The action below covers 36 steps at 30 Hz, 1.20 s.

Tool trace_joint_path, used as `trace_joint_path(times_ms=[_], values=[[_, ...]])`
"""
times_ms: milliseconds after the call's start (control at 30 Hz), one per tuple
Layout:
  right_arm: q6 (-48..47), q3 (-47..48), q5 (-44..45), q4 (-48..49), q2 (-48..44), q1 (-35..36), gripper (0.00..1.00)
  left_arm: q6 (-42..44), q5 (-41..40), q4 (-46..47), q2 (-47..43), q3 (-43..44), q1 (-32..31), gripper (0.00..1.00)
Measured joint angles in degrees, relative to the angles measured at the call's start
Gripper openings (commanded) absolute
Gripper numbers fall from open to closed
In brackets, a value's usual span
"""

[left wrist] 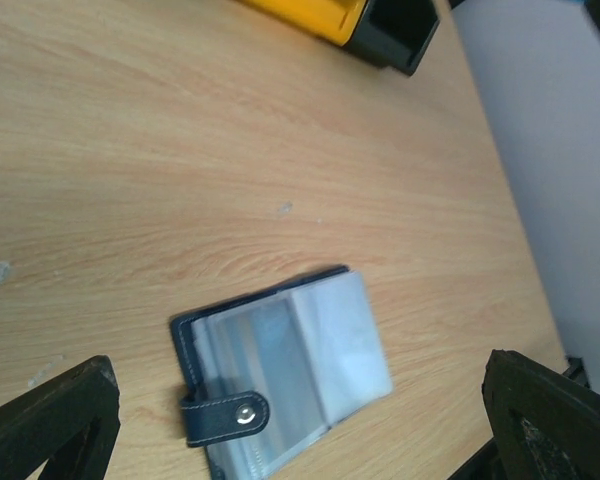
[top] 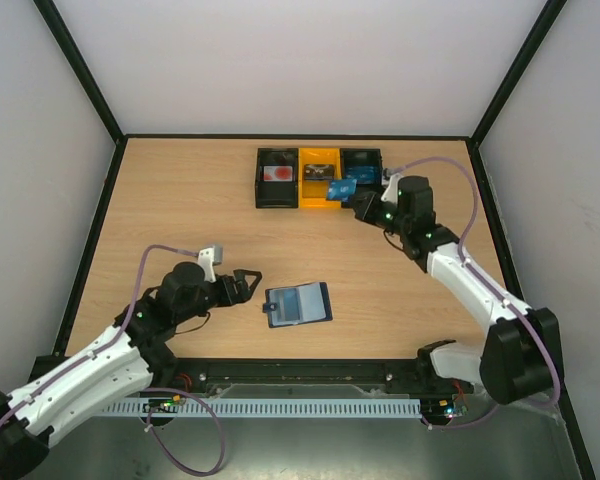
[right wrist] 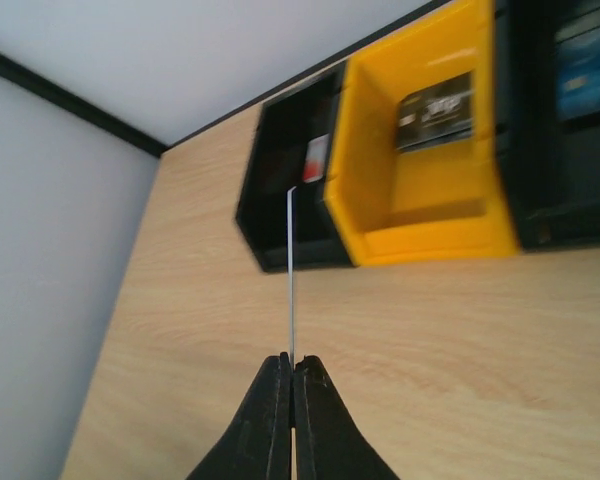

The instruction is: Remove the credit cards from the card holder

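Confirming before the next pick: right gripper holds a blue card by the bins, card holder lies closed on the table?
No: the card holder lies open on the table, as the left wrist view shows. The rest holds.

The left arm [top: 110, 355] lies low and folded, the left hand [top: 248, 285] spread wide (fingers [left wrist: 50, 420] pointing right); the right arm [top: 470, 280] stretches far forward, the right hand [top: 363, 203] pinched shut on a blue credit card [top: 342, 188].
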Motion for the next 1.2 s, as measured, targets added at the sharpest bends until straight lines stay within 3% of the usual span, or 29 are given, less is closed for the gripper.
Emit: trace_joint_path(times_ms=[333,700,1200], values=[[-8.0,10.9,2.4,-9.7,9.9,-8.4,0.02,5.2,3.1,-0.3,6.8,2.5,0.2,1.0],[-12.3,21.2,9.7,-14.9,23.4,-8.8,0.02,6.5,3.6,0.6,10.1,2.8,0.3,1.0],[-15.4,39.2,6.4,-21.4,40.5,-10.7,0.02,9.4,1.2,-1.7,14.8,10.4,0.6,1.0]])
